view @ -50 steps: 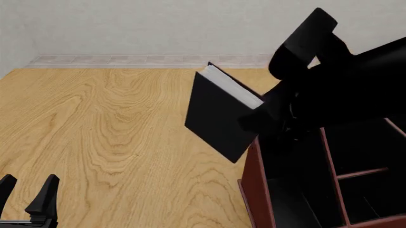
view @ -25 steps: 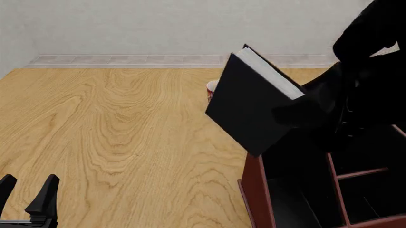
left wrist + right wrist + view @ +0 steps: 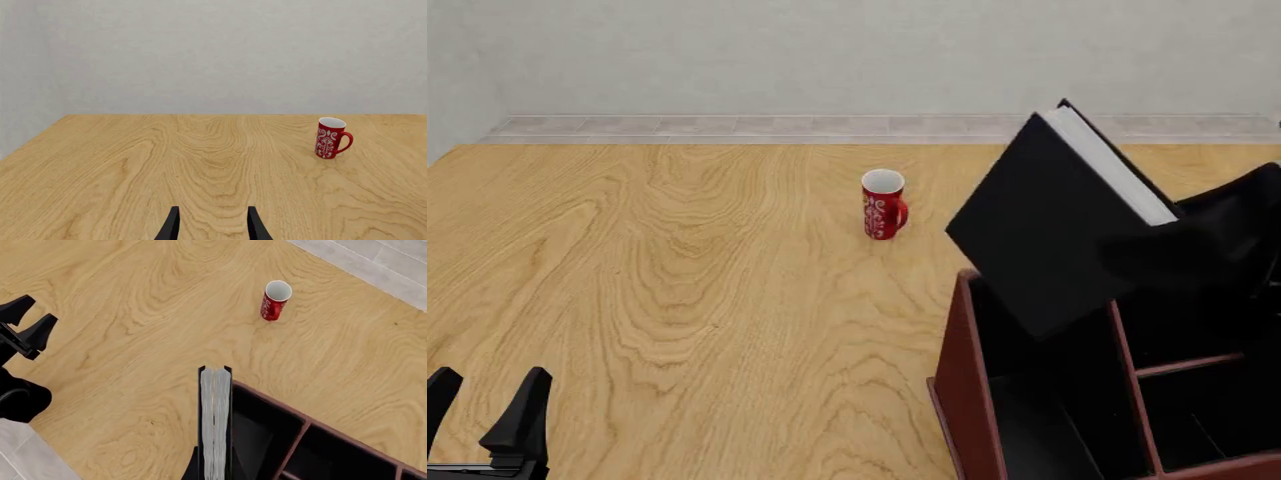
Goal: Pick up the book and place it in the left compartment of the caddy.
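Black book (image 3: 1054, 235) up, tilted at frame right, clamped by right gripper (image 3: 213, 471).
Not yet in left compartment (image 3: 1052, 400); left gripper (image 3: 211, 226) open, idle.

The worktop (image 3: 667, 300) is showing pale wood with bold, smooth grain and a soft satin finish. The book (image 3: 1048, 235) is wearing a matt black cover, its white paper page edges showing. The caddy (image 3: 964, 390) is looking like red-brown lacquered panels with a flat black lining. The mug (image 3: 882, 204) is gleaming like glossy red ceramic with white patterning.
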{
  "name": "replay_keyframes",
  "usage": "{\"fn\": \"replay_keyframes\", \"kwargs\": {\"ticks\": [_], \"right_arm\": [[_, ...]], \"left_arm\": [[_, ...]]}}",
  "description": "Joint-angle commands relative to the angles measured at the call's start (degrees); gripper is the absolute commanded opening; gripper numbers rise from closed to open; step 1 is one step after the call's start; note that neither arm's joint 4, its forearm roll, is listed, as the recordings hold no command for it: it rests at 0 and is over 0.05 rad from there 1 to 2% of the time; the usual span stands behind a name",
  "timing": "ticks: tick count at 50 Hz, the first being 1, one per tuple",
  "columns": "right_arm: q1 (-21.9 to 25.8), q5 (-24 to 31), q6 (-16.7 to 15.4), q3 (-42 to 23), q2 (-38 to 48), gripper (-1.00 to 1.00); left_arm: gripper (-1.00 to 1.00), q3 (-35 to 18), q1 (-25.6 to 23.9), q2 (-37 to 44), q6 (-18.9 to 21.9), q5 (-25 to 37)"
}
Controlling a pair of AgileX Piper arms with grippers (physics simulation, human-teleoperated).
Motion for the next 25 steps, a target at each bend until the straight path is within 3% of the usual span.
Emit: {"fn": "replay_keyframes", "kwargs": {"ticks": [1, 16, 25], "right_arm": [[-3.44, -0.02, 5.51, 5.6, -5.2, -1.0], [-10.27, 0.0, 6.5, 9.69, -8.95, -1.0], [-11.06, 0.0, 8.22, 11.43, -9.4, -1.0]], "left_arm": [[1.0, 0.0, 0.0, 0.0, 0.0, 0.0], [1.0, 0.0, 0.0, 0.0, 0.0, 0.0], [1.0, 0.0, 0.0, 0.0, 0.0, 0.0]]}}
